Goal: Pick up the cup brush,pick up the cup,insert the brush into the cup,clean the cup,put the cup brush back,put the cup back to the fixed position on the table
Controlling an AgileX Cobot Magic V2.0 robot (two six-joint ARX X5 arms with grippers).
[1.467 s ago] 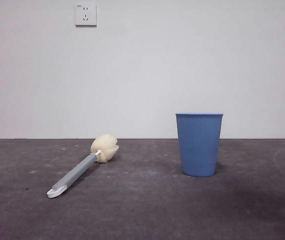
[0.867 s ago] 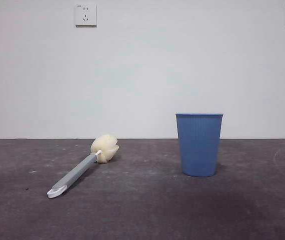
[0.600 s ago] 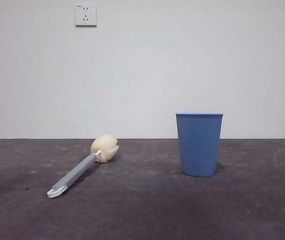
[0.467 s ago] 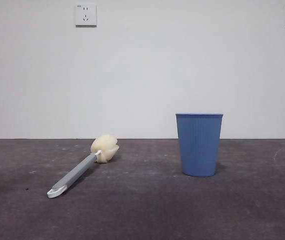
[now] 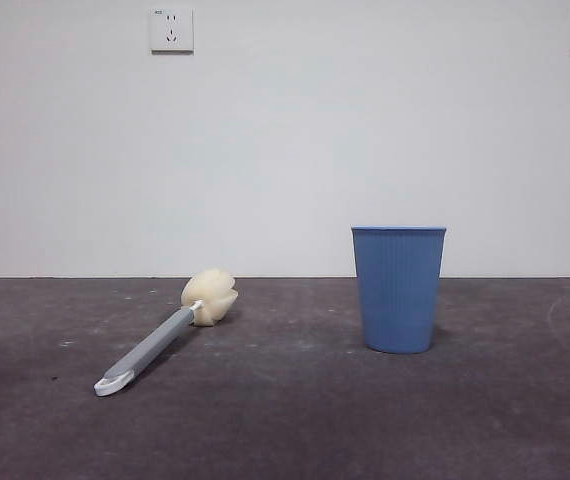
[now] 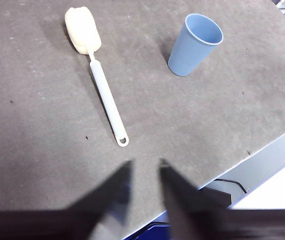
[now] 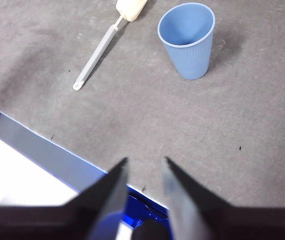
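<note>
Check the left gripper (image 6: pixel 143 167) first. Its two black jaws stand parted by a narrow gap, with nothing between them and nothing touching them. It hangs above the near part of the counter (image 6: pixel 42 115), well apart from both task items. The looped end of the brush handle lies nearest to it.

Check the right gripper (image 7: pixel 143 167) next. Its jaws are likewise parted by a narrow gap and hold nothing. It sits above the counter's near edge, well apart from the cup and the brush. Neither arm shows in the front view.

Locate the cup brush (image 5: pixel 157 339). It lies flat on the counter (image 5: pixel 285 420), to the left in the front view. Its cream-yellow sponge head (image 5: pixel 209 296) points toward the back wall, and its white looped tip (image 5: pixel 111 383) points toward the front. The grey handle runs diagonally between them. In the left wrist view you see the whole brush (image 6: pixel 96 75) lying free, with no jaw in contact. The right wrist view shows it (image 7: pixel 97 52) beside the cup, with the head partly cut off by the picture edge.

Locate the cup (image 5: pixel 398 288). This blue ribbed tumbler stands upright on the counter, mouth up, to the right of the brush and apart from it. The wrist views show its inside (image 6: pixel 204 28) (image 7: pixel 186 24) with nothing in it.
</note>
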